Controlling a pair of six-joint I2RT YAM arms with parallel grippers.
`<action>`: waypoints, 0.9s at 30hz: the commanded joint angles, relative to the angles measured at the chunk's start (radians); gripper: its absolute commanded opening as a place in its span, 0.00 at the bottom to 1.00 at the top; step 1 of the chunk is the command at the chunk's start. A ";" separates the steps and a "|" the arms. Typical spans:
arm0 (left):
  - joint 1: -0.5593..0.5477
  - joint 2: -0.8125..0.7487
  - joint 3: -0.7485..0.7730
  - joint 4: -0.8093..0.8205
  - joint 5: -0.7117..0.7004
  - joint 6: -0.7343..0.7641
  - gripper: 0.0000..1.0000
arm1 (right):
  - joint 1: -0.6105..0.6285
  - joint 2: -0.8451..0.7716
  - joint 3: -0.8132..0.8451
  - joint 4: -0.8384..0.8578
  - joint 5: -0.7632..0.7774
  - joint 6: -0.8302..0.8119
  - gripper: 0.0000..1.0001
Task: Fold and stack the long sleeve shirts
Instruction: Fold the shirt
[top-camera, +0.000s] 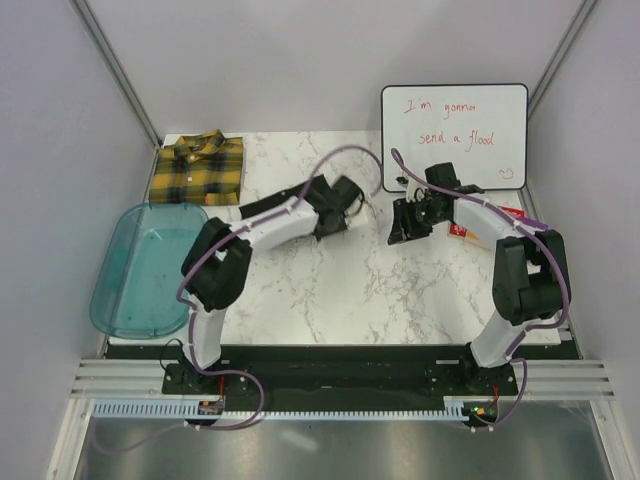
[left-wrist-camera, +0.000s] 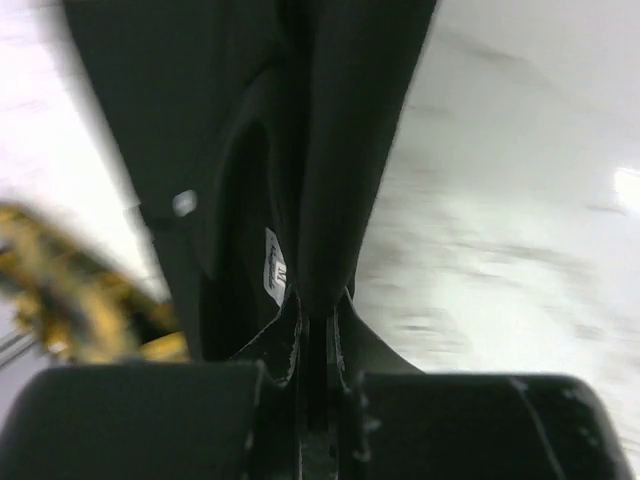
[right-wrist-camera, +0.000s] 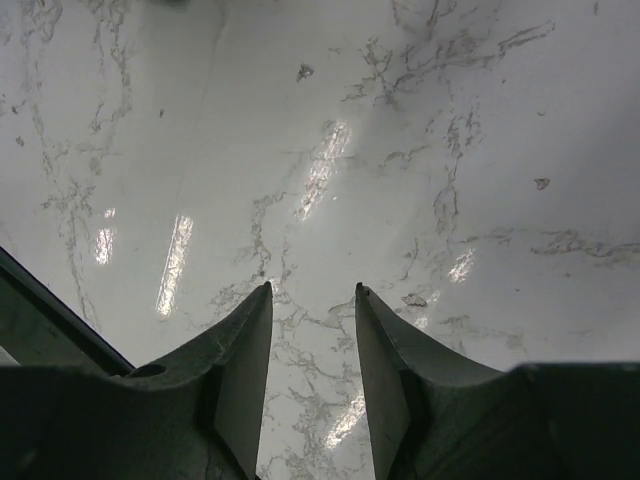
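Clamped shut in the left fingers (left-wrist-camera: 350, 345): a pinch of the black shirt (left-wrist-camera: 330, 150), stretching away straight ahead of the tips. One white button (left-wrist-camera: 183, 203) left of the pinch, a small neck label (left-wrist-camera: 275, 265) just beside it. Soft, light, floppy cloth by the look of it, likely to sag and slip out of any loose hold. Best taken at a seam, collar or hem, through both layers, rather than mid-panel. No fear of breakage, only of folds falling open.

Over to the right fingers (right-wrist-camera: 250, 345): standing partly open, holding nothing, only marble table (right-wrist-camera: 400, 150) beneath and ahead of them.

Cannot tell from the top view how much black cloth hangs below the left tips.

Off to the left of the left fingers, well apart: the plaid shirt (top-camera: 197, 168), folded flat on the table, collar showing.

Counting up: two shirts, one black, one yellow-and-black plaid. One blue tub (top-camera: 145, 270), further left again. One whiteboard (top-camera: 455, 135), just beyond the right fingers.
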 joint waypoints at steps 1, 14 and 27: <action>-0.145 0.050 -0.123 0.005 -0.002 -0.168 0.02 | -0.023 -0.028 -0.034 0.010 -0.029 -0.005 0.46; -0.191 -0.036 0.151 -0.260 0.560 -0.417 0.62 | -0.054 -0.092 -0.126 0.010 -0.077 -0.002 0.49; 0.168 -0.153 -0.190 -0.197 0.490 0.031 0.29 | -0.043 -0.063 -0.169 0.106 -0.201 0.084 0.39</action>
